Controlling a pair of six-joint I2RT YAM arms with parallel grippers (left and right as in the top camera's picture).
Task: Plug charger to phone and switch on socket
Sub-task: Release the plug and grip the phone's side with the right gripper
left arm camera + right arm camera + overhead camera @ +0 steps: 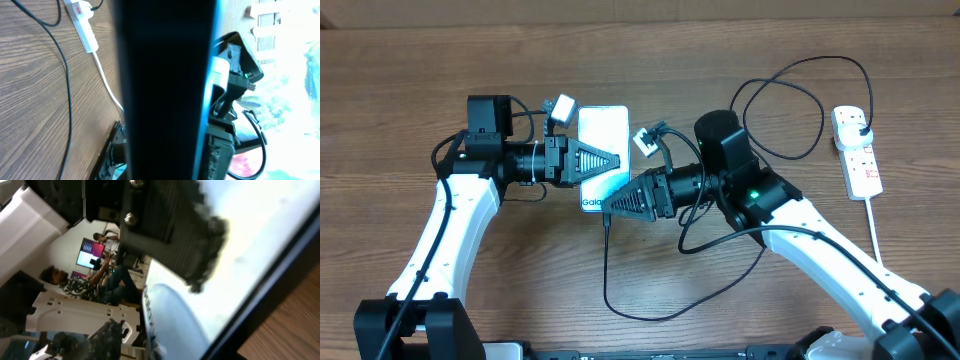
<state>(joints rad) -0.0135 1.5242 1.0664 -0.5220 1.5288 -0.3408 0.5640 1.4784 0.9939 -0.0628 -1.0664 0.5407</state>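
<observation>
The phone [603, 130] is held up above mid-table, its light blue screen up, with "Gala" readable at its near end. My left gripper [615, 160] reaches in from the left and is shut on the phone, one finger across the screen. In the left wrist view the phone [165, 90] fills the jaws as a dark edge-on band. My right gripper [612, 205] is at the phone's near end, closing on the charger's connector tip. The thin black charger cable [607, 260] drops from there, loops right, and ends in a black plug in the white socket [858, 150]. The right wrist view shows the phone screen [240, 255] very close.
The socket's white cord [873, 215] runs towards the front right edge. The charger cable makes a big loop [790, 110] behind the right arm. In the left wrist view the socket [82, 20], its white cord [105, 82] and the black cable [65, 100] lie on the wood.
</observation>
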